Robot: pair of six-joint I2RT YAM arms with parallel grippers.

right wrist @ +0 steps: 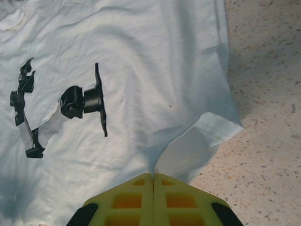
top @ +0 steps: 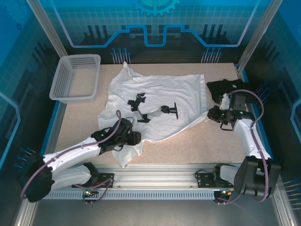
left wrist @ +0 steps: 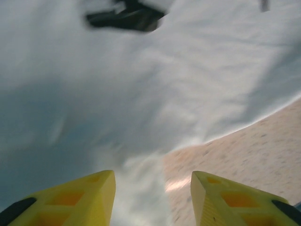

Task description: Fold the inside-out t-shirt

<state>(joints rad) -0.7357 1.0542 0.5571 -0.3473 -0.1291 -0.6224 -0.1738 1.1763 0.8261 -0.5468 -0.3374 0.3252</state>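
The inside-out t-shirt [top: 160, 96] lies spread and wrinkled across the middle of the table, white with a black print on it. My left gripper [top: 136, 138] is at the shirt's lower left part. In the left wrist view its yellow fingers [left wrist: 94, 193] stand apart over blurred white cloth [left wrist: 141, 84], where the cloth meets the table, and nothing is pinched between them. My right gripper [top: 210, 114] is at the shirt's right edge. In the right wrist view it [right wrist: 154, 178] is shut on a raised fold of the cloth [right wrist: 141, 61] beside a hemmed corner.
A black folded garment [top: 223, 87] lies at the table's right, just behind my right gripper. A white mesh basket [top: 56, 87] stands at the back left. Bare speckled tabletop [top: 188, 146] runs along the front of the shirt.
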